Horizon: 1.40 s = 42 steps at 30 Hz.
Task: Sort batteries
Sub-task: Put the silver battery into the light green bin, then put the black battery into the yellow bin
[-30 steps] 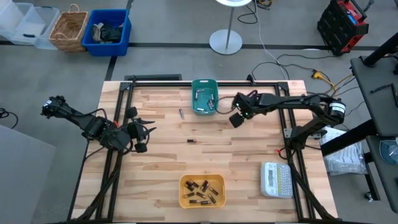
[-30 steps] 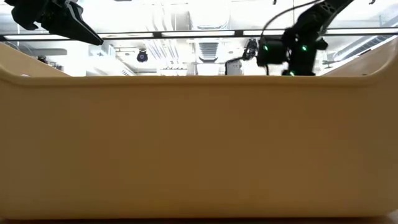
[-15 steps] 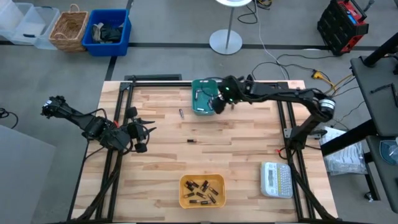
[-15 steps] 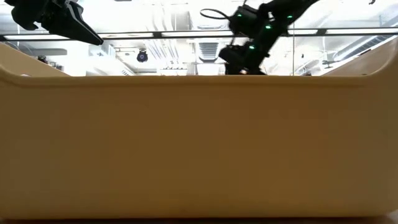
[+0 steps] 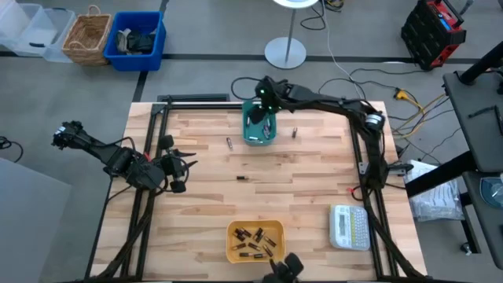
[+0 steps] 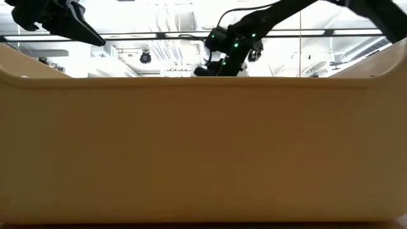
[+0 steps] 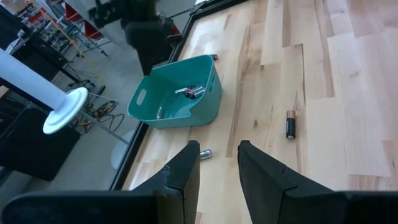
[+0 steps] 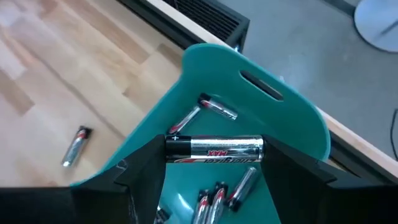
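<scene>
While our right arm reached across the tabletop (image 5: 314, 196), its right claw (image 8: 214, 151) hung over the teal bin (image 5: 259, 123) at the far edge, clamped on a silver battery (image 8: 214, 149) held crosswise above the cells already inside. Our left claw (image 7: 216, 155) waited at the left edge, fingers narrowly parted. The yellow bin (image 5: 255, 240) held dark batteries (image 5: 253, 239); three loose cells (image 5: 242, 178) lay on the wood.

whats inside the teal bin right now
The teal bin holds several silvery batteries. The right gripper, shut on a battery, covers part of its floor.
</scene>
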Each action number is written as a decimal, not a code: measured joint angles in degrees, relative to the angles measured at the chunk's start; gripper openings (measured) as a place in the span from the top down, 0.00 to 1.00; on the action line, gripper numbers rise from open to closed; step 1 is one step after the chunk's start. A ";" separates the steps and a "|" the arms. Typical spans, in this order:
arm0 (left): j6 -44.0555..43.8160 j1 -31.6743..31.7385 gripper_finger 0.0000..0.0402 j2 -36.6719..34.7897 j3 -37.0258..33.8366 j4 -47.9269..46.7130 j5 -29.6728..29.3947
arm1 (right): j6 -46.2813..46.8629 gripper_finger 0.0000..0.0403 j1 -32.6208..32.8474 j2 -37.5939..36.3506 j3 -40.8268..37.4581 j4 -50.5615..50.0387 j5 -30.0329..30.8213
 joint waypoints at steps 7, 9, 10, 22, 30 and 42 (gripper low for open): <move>-0.41 -0.01 0.78 0.00 0.00 -0.02 0.42 | -0.49 0.42 -1.15 6.16 8.01 -5.79 -0.12; -0.44 0.00 0.78 0.00 0.00 -0.02 0.40 | -0.65 0.40 -1.18 7.35 9.46 -6.60 -0.12; -0.44 -0.01 0.78 0.00 0.00 -0.02 0.42 | -0.79 0.39 -1.13 7.88 10.17 -7.15 -0.14; -0.48 -0.01 0.78 0.02 0.00 -0.02 0.46 | -1.69 0.42 -1.10 8.81 12.86 -9.56 -0.14; -0.76 0.01 0.78 0.02 0.00 -0.02 0.54 | -5.01 0.44 -0.37 6.06 13.78 -17.71 -0.10; -2.15 -0.01 0.78 1.41 0.00 -0.02 1.95 | -3.87 0.39 -0.42 -1.04 11.82 -31.02 4.20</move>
